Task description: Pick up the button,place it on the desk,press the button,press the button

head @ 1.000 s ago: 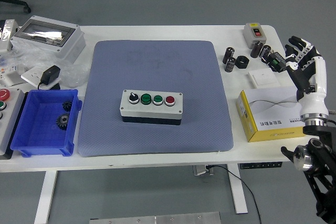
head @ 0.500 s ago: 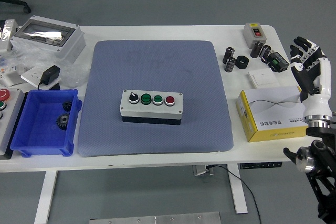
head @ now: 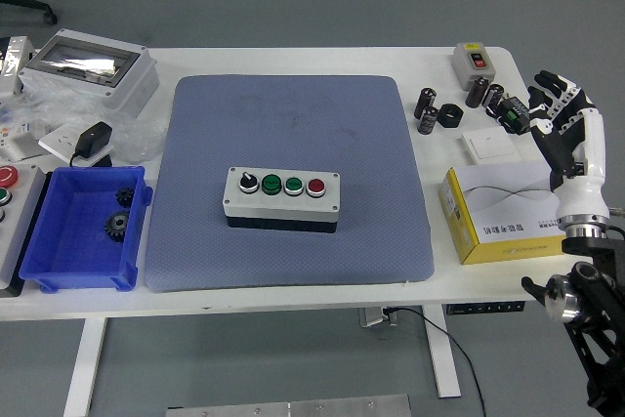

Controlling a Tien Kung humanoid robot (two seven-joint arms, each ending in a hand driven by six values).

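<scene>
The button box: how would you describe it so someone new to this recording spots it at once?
A large grey-blue mat covers the middle of the white table. Near the mat's centre, alone, sits the button box, a long pale grey case. Its top carries a row of four controls: a black-and-white knob, two green buttons and one red. The smaller switch box sits at the far right corner.

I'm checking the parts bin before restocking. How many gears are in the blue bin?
2. One black gear lies near the far wall of the blue bin, the other gear just nearer, toward the right wall. The walls could hide more.
</scene>
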